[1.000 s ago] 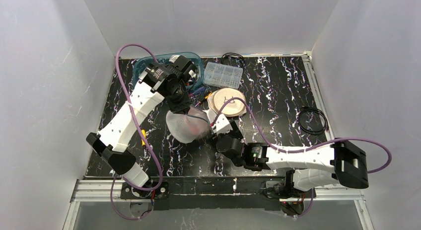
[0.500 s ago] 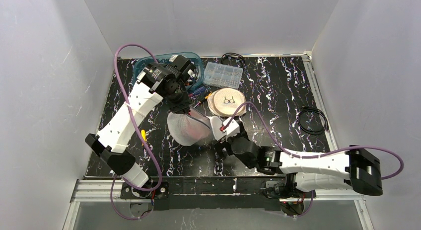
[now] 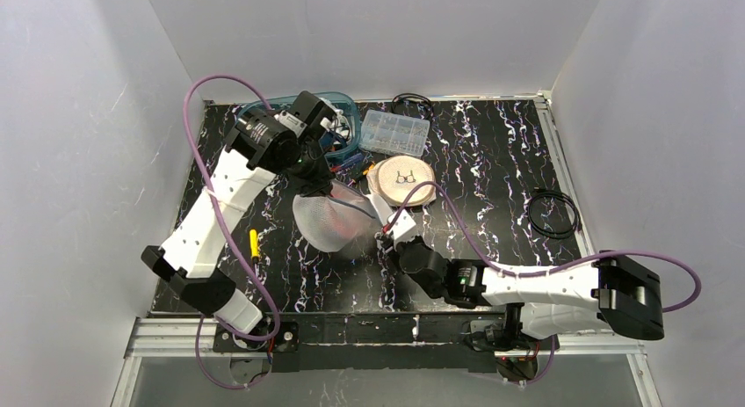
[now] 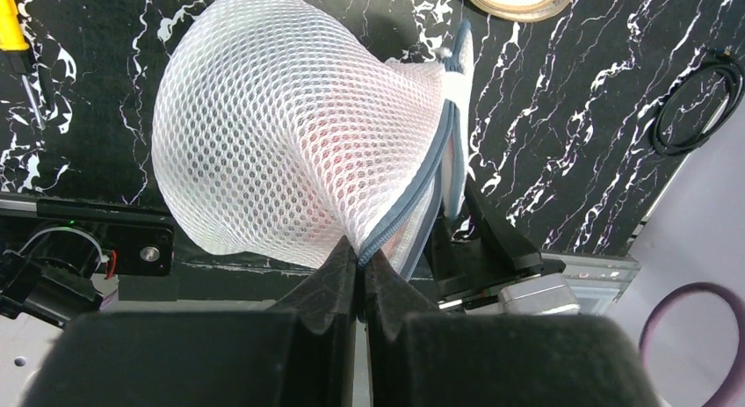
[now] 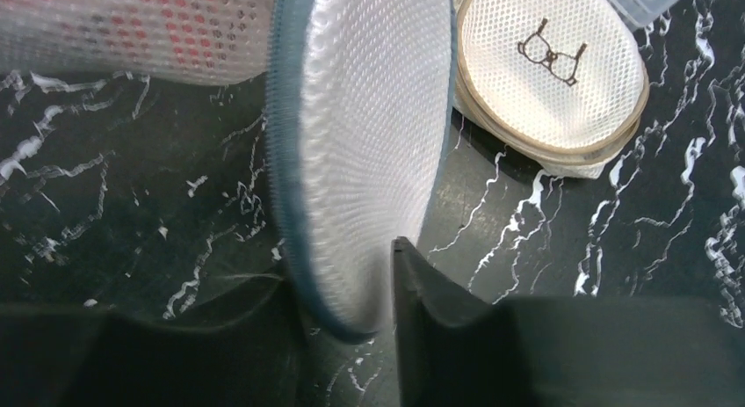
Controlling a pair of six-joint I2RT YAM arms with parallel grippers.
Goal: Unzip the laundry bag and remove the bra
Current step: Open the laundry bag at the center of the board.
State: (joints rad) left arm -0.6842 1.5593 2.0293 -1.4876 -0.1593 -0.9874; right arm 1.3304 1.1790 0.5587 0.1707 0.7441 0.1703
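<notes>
1. Standing left of centre on a black, white-veined table [image 3: 492,161], top view: 1 bag [image 3: 327,224], a white mesh dome with its top drawn upward.
2. Left gripper [image 3: 315,192], same view: above the bag's far edge, tip down on the mesh.
3. Right gripper [image 3: 385,235], same view: at the bag's right side, against a white flap [image 3: 379,215].
4. Other items, same view:
   - 1 round mesh disc [image 3: 404,180] with a bra icon, just behind the flap
   - 1 clear box [image 3: 395,131]
   - 1 blue bin [image 3: 344,99]
   - 1 cable coil [image 3: 553,215], far right
   - 1 yellow screwdriver [image 3: 254,243], left of the bag
5. Left wrist view: fingers [image 4: 334,275] closed tight together, pinching the bag's grey-trimmed rim. The mesh stretches from the table up to that pinch.
6. Bra [image 4: 347,143], same view: red, seen only through the mesh, inside the bag.
7. Opening, same view: a gap runs between 2 grey trims down the bag's right side, with the flap beside it. The zip slider cannot be made out.
8. Right wrist view: the flap [image 5: 369,117] is padded white with blue-grey trim and stands upright between the fingers [image 5: 422,310]. The fingers are part-way apart, and the flap's lower rim fills the gap and touches both.
9. Same view: the bag body is at top left with red showing through the mesh, and the disc lies flat at top right.
</notes>
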